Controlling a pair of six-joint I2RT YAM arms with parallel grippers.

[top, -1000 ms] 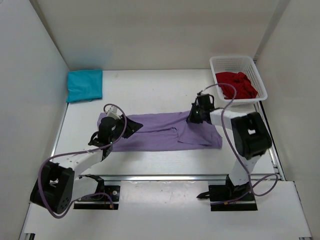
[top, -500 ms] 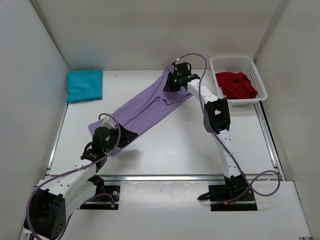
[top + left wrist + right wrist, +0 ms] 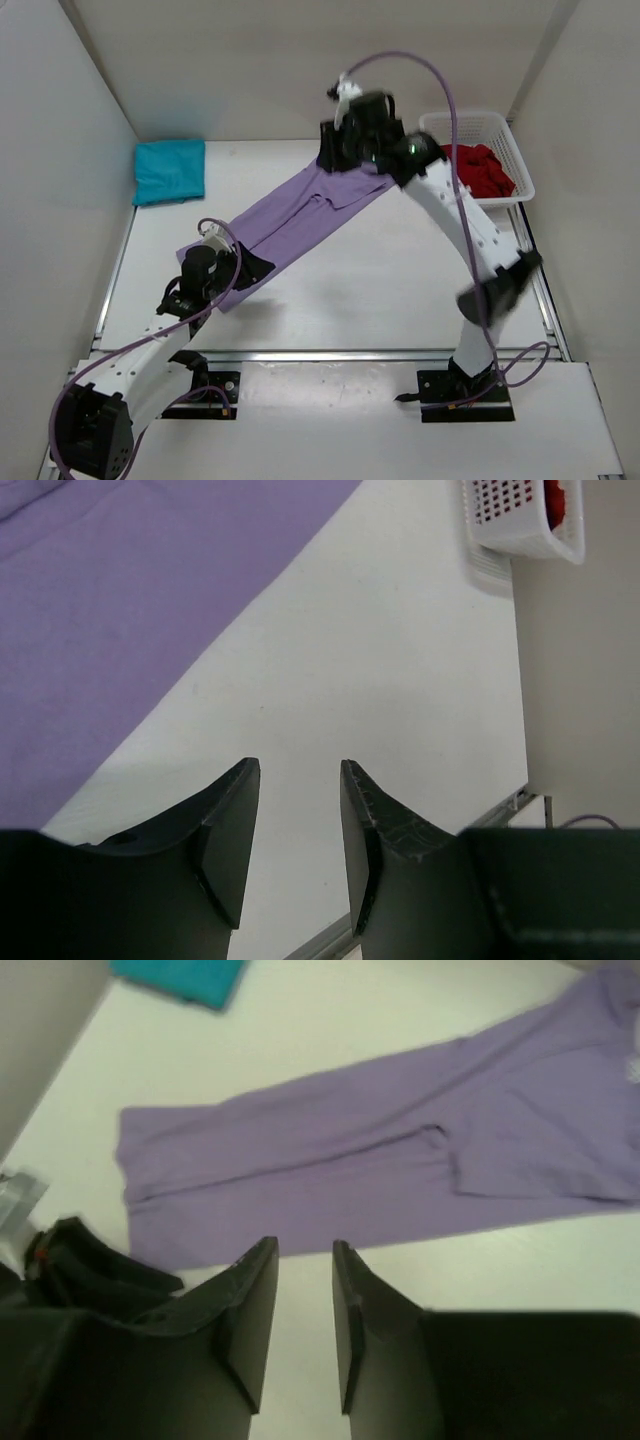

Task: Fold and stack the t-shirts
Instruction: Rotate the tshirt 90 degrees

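Note:
The lavender t-shirt point(image 3: 295, 215) lies flat in a long diagonal strip from near left to far middle; it also shows in the right wrist view point(image 3: 400, 1160) and the left wrist view point(image 3: 110, 610). The teal t-shirt point(image 3: 168, 170) sits folded at the back left. A dark red t-shirt point(image 3: 482, 168) is bunched in the basket. My left gripper point(image 3: 252, 268) is at the strip's near left end, open and empty over bare table point(image 3: 300, 765). My right gripper point(image 3: 335, 152) hangs high over the strip's far end, open, holding nothing point(image 3: 305, 1245).
A white mesh basket point(image 3: 478, 122) stands at the back right, against the right wall. White walls close in the left, back and right sides. A metal rail point(image 3: 350, 353) runs along the table's near edge.
The lavender shirt swung from lying crosswise to a diagonal, its right end carried to the back. The right gripper then let go and rose. The left gripper opened wider at the near end.

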